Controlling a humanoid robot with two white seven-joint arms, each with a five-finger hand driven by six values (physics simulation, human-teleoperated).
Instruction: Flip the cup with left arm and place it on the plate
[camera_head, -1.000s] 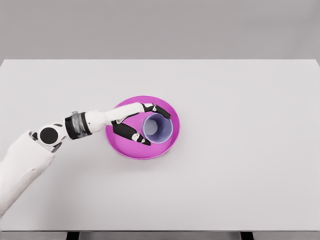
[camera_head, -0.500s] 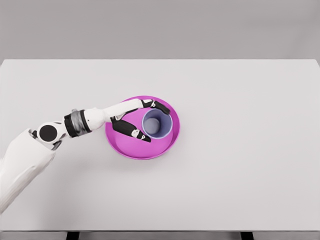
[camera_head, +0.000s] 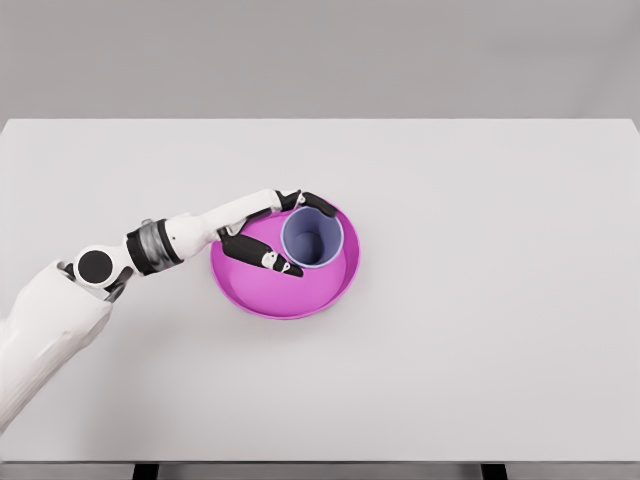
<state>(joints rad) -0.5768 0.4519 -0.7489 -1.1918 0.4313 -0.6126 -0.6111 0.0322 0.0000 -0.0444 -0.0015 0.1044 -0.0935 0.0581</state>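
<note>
**Cup upright on the plate, shifted a little toward the far rim**

Since the earlier pictures the cup (camera_head: 312, 238) has moved slightly up and to the left on the plate (camera_head: 285, 296), and the left hand (camera_head: 268, 236) has moved with it, its forearm now angled a bit more steeply across the desk (camera_head: 480, 330).

It is a pale lavender-blue cup with a round open mouth facing the camera, so the darker inside and the bottom can be seen. It stands upright, with no handle in view. It sits on the right-hand, upper part of the round magenta plate, its rim close to the plate's far edge and well inside the right edge.

The fingers (camera_head: 318, 205) wrap around the cup from its left side: black-tipped ones curve over the far side near the top of the rim, and another one (camera_head: 272, 262) reaches along the near left side below it. The cup lies between them, and they appear to touch its wall, so the hand is grasping the cup. The palm lies just left of the cup, over the plate's upper left part.

The white left arm runs from the hand down to the lower left, past a grey wrist band and a black round joint, to the picture's left edge. The plate lies left of the middle of the light grey desk.
</note>
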